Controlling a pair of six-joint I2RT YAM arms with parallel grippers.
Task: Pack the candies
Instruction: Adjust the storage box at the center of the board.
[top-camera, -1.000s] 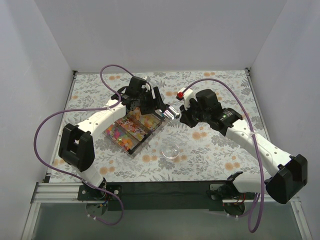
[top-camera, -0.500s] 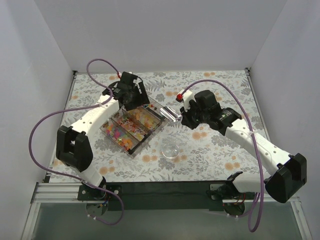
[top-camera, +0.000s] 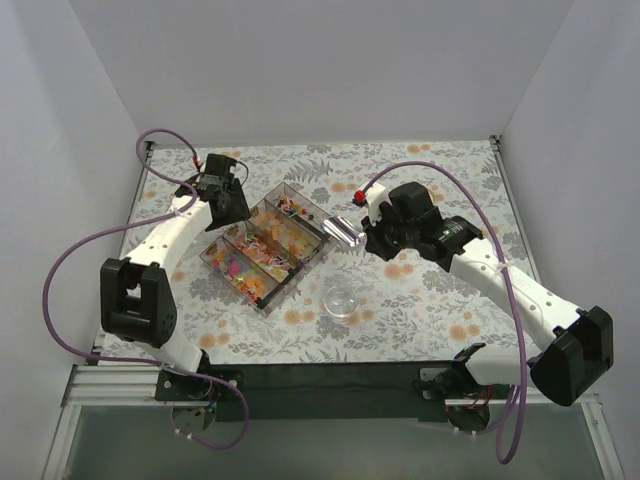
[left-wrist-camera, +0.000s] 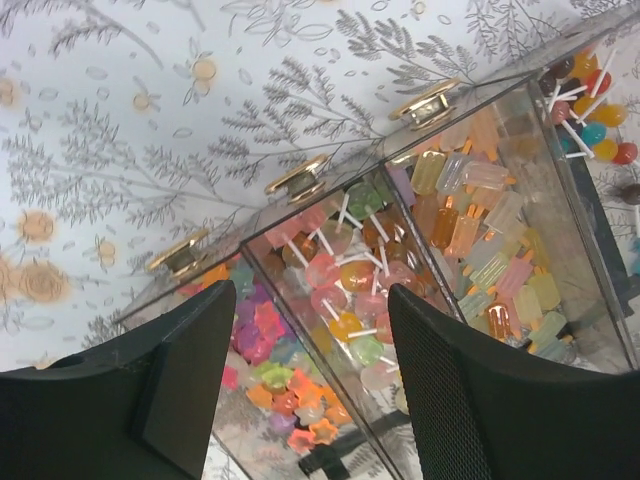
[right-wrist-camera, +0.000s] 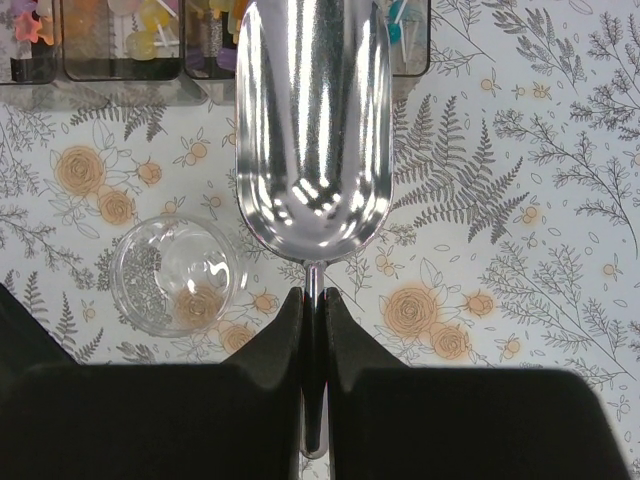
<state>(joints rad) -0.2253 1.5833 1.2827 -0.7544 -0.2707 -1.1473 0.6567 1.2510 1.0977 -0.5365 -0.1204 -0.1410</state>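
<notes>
The candies (left-wrist-camera: 470, 230) are seen sorted in the compartments of a clear box (top-camera: 300, 275), left of centre. The left gripper (left-wrist-camera: 312, 300), its fingers spread, is held over the box's far-left edge, with the candies just beneath. To the right, just beside the box, a metal scoop (right-wrist-camera: 312, 120) is pinched by its handle in the right gripper (right-wrist-camera: 313, 300), with a clear bowl (right-wrist-camera: 120, 280) near.

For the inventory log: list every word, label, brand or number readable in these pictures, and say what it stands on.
No readable text anywhere. The candy box, the candies, the scoop, the clear cup and the tablecloth carry no print or labels.
</notes>
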